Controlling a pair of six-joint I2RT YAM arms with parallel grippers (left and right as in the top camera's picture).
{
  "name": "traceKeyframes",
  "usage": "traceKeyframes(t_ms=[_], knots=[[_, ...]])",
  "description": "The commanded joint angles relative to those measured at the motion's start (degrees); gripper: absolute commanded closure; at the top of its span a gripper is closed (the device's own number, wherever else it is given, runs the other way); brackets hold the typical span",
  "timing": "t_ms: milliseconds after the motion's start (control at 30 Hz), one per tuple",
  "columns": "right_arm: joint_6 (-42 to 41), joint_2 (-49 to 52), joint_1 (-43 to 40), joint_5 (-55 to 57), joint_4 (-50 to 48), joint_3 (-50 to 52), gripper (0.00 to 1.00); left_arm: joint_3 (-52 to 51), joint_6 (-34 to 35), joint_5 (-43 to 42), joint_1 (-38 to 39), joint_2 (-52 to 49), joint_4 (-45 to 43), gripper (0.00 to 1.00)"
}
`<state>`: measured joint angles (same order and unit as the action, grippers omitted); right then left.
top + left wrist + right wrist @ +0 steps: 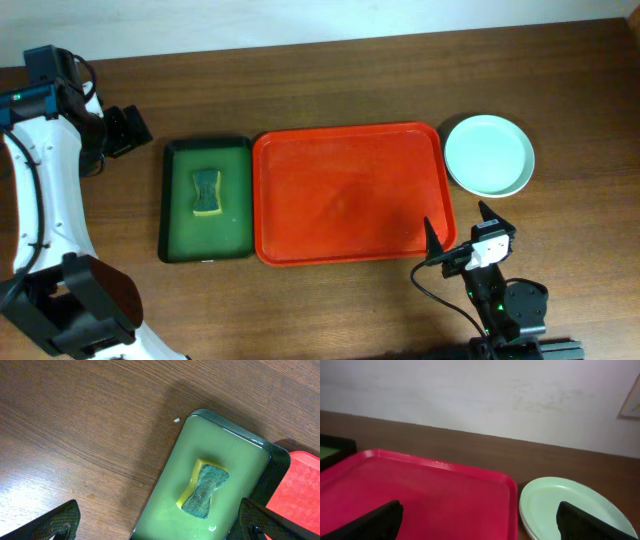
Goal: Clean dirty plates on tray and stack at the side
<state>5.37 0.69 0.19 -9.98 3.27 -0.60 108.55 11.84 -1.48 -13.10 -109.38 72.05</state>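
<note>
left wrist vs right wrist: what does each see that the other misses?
Only left wrist: the sponge, lying in the dark green tray.
Only right wrist: the plates, a mint one on top, on the table just right of the red tray, and the wall behind.
Both: the red tray, a corner only in the left wrist view; the dark green tray, a sliver only at the right wrist view's left edge; the wooden table.
</note>
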Motion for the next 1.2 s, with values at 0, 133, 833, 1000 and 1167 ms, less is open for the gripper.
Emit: traceKeyframes(t_ms=[0,133,833,1000,1167], knots=[[1.68,-0.46,-0.2,0.35,0.44,0.28,0.02,0.46,0.15,-0.22,-0.15,0.76,0.07,0.01],[1.7,-0.46,-0.2,0.28,0.42,0.28,0.02,0.46,0.15,-0.22,-0.15,0.76,0.07,0.01],[1.7,-0.44,-0.22,0.28,0.42,0.28,0.01,0.46,0.15,-0.22,-0.15,0.76,0.07,0.01],[1.7,-0.44,-0.22,0.28,0.42,0.28,0.02,0.42,0.15,-0.22,-0.15,0.72,0.07,0.01],[1.7,-0.44,-0.22,0.28,0.42,0.28,0.02,0.42,0.15,-0.24,-0.11,3.1,0.07,0.01]])
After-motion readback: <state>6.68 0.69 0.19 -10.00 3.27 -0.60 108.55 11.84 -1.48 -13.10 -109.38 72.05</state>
